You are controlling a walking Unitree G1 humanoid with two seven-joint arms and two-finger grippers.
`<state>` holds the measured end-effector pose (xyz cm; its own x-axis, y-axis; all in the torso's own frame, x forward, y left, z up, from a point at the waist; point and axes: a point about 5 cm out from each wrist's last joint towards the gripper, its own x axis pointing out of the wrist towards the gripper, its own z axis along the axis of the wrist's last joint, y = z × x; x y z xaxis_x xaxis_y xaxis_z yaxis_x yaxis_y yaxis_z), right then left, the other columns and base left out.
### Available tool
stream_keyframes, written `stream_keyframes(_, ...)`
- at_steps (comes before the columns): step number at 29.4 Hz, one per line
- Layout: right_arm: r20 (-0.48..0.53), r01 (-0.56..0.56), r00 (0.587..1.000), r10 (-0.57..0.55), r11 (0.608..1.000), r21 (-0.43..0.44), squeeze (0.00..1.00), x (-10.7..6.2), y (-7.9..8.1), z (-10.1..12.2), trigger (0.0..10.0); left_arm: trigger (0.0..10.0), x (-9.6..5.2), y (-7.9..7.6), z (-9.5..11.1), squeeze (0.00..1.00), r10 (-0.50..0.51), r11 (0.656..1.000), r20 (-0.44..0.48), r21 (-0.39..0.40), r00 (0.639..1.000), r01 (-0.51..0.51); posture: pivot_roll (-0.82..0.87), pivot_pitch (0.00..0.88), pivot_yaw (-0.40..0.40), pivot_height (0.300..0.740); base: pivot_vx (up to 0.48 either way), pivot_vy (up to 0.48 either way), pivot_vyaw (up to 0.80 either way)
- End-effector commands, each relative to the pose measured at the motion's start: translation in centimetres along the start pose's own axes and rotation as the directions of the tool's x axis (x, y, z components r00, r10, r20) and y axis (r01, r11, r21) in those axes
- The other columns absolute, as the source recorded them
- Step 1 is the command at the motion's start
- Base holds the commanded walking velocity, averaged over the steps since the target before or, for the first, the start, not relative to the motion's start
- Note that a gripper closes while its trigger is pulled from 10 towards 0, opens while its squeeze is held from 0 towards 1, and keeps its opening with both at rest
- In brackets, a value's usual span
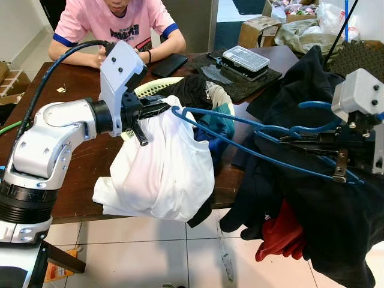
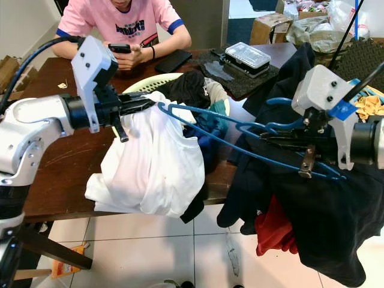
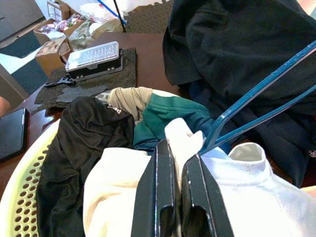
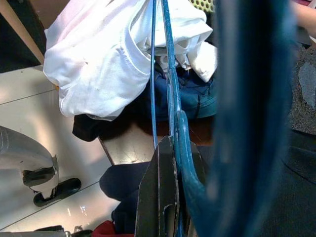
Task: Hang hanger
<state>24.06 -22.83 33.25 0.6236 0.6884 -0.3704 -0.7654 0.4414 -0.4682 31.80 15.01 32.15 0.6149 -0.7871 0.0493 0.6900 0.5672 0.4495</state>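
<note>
Two grippers share the load: right gripper (image 2: pixel 300 139) clamps the thin blue wire hanger (image 2: pixel 240 135), light and springy, near its hook, while left gripper (image 3: pixel 180 163) pinches the limp white cotton shirt (image 1: pixel 162 165) hanging over the table edge.

Dark garments (image 1: pixel 318 198) crowd right; floor (image 1: pixel 150 252) below open.

Head views look down; wrist views closely share the blue hanger (image 1: pixel 252 141).

Place: a lived-in home room
Signs: wooden table (image 1: pixel 84 162), laundry basket (image 1: pixel 157 87), cardboard boxes (image 1: pixel 257 30), tiled floor (image 1: pixel 150 252)
</note>
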Motion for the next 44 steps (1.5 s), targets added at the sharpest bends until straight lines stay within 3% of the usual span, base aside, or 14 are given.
stream_keyframes(1, -0.003, 0.022, 1.0, -0.022, 1.0, -0.021, 0.0, -0.7, -0.2, 0.4, 10.0, 10.0, 0.0, -0.1, 0.7, 0.0, -0.008, 1.0, 0.019, 0.018, 1.0, 0.008, 0.04, 0.205, 0.084, 0.74, 0.0, 0.0, 0.0)
stream_keyframes(21, 0.006, 0.026, 1.0, -0.026, 0.999, -0.025, 0.0, -0.6, -0.4, 0.5, 10.0, 10.0, 0.2, -0.2, 0.8, 0.0, -0.016, 1.0, 0.025, 0.027, 1.0, 0.015, 0.04, 0.197, 0.082, 0.74, 0.0, 0.0, 0.0)
stream_keyframes(27, 0.014, -0.076, 0.997, 0.076, 0.997, -0.017, 0.0, 0.9, 1.3, 0.4, 10.0, 10.0, 1.3, 0.0, 1.7, 0.0, 0.031, 0.999, 0.095, 0.007, 0.995, -0.032, 0.04, 0.2, 0.084, 0.74, 0.0, 0.0, 0.0)
stream_keyframes(35, 0.027, -0.087, 0.996, 0.087, 0.996, -0.011, 0.0, 1.7, 1.6, 0.4, 10.0, 10.0, 2.6, -0.5, 2.6, 0.0, 0.014, 1.0, 0.151, -0.004, 0.988, -0.013, 0.04, 0.199, 0.084, 0.74, 0.0, 0.0, 0.0)
stream_keyframes(42, 0.052, -0.047, 0.998, 0.047, 0.999, 0.007, 0.0, 2.5, 1.3, 0.4, 10.0, 10.0, 3.4, -1.1, 3.0, 0.0, -0.026, 1.0, 0.176, -0.007, 0.984, 0.027, 0.04, 0.2, 0.085, 0.74, 0.0, 0.0, 0.0)
stream_keyframes(44, 0.083, 0.02, 0.996, -0.024, 0.999, 0.042, 0.0, 3.7, 0.8, 0.4, 10.0, 10.0, 4.2, -2.1, 3.8, 0.0, -0.078, 0.994, 0.237, -0.053, 0.968, 0.093, 0.04, 0.2, 0.085, 0.74, 0.0, 0.0, 0.0)
